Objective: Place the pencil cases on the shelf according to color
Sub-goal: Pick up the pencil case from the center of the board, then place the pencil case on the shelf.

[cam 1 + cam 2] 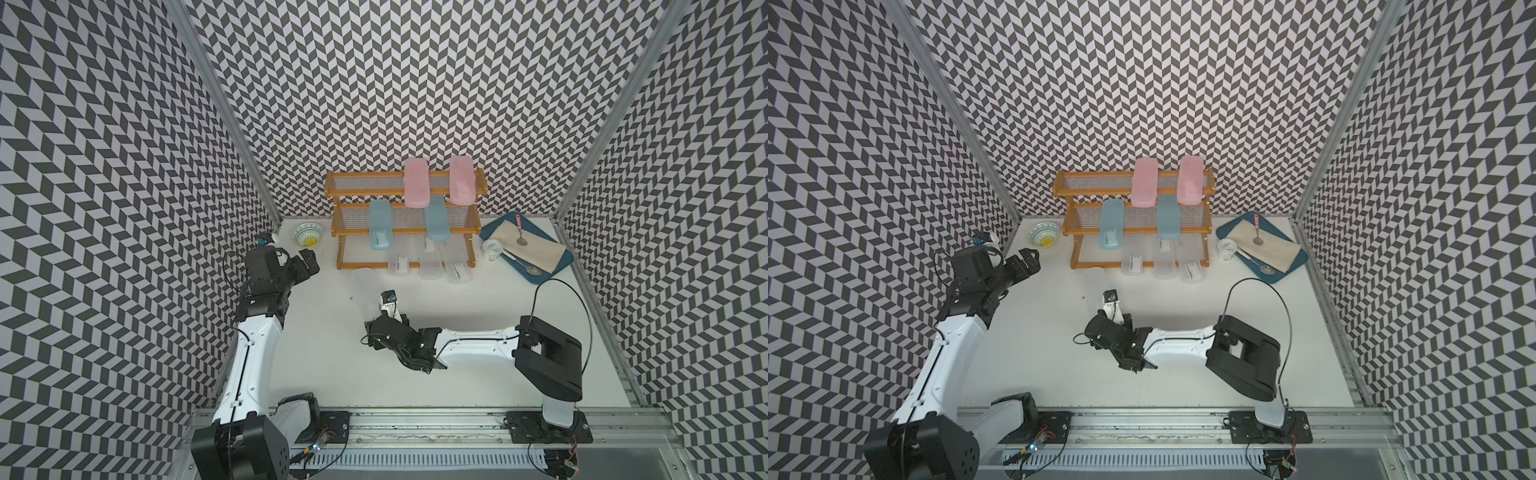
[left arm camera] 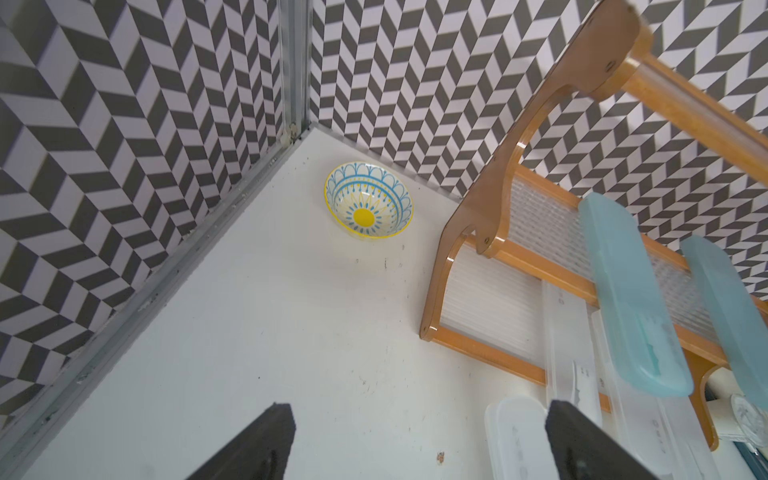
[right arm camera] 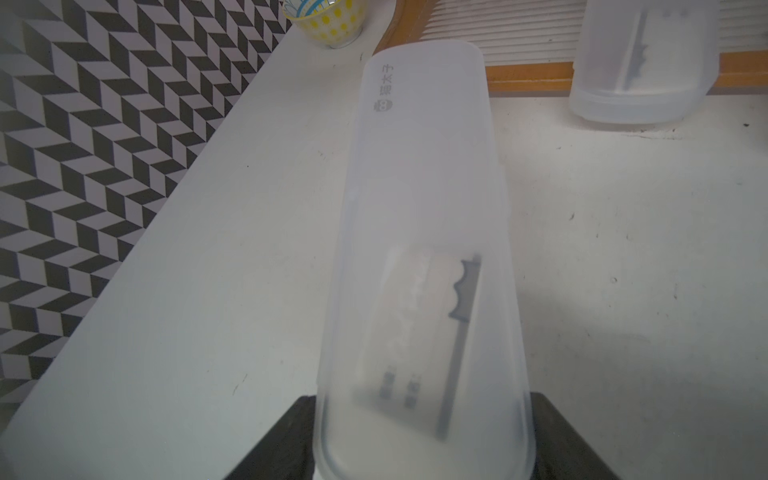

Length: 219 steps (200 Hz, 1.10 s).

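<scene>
The right gripper (image 3: 424,432) is clenching the near end of a clear case (image 3: 424,199), so its long body is pointing far toward the shelf (image 1: 361,264), just short of the bottom left corner. Other clear cases (image 1: 430,266) are lying on the bottom tier, blue cases (image 1: 380,226) above them and pink cases (image 1: 417,183) on top. The free left space probably suits this one. The left gripper (image 2: 419,411) is hanging open and empty near the bowl (image 2: 368,199).
</scene>
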### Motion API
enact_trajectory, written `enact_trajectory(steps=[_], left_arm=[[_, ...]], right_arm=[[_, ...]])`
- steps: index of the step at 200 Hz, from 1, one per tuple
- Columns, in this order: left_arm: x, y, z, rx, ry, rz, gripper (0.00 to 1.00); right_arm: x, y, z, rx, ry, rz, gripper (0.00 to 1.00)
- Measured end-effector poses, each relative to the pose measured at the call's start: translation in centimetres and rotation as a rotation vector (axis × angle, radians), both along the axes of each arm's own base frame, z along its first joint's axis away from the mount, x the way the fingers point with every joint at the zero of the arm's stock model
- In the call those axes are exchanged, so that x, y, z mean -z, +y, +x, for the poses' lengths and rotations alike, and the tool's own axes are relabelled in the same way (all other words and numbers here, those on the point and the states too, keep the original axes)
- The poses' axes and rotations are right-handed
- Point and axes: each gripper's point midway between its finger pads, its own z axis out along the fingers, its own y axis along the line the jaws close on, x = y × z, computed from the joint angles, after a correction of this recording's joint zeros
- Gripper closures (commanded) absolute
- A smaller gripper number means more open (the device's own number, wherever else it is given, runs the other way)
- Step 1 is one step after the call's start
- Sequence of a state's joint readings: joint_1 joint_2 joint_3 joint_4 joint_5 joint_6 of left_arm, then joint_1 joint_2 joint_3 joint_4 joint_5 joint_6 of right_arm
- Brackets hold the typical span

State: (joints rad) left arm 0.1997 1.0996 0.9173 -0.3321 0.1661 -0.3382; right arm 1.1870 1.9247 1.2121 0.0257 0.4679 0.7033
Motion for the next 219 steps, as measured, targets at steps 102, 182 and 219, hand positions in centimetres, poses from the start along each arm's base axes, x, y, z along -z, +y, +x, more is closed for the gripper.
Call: enact_trajectory(steps=[102,182,219], left_arm=[[-0.9,-1.4,-0.2,0.072,-0.071,-0.079,0.0],[-0.6,-2.4,-0.1,0.121,-0.071,-0.123,0.0],[-0.5,-2.6,-0.1,0.126,-0.068,-0.145,0.0]], right_arm=[[1.6,4.6,11.7,0.13,-0.028,0.077,0.44],[2.9,4.5,16.6,0.201,-0.018,0.109,0.35],[2.2,5.3,17.7,0.184,-0.011,0.15,0.04]])
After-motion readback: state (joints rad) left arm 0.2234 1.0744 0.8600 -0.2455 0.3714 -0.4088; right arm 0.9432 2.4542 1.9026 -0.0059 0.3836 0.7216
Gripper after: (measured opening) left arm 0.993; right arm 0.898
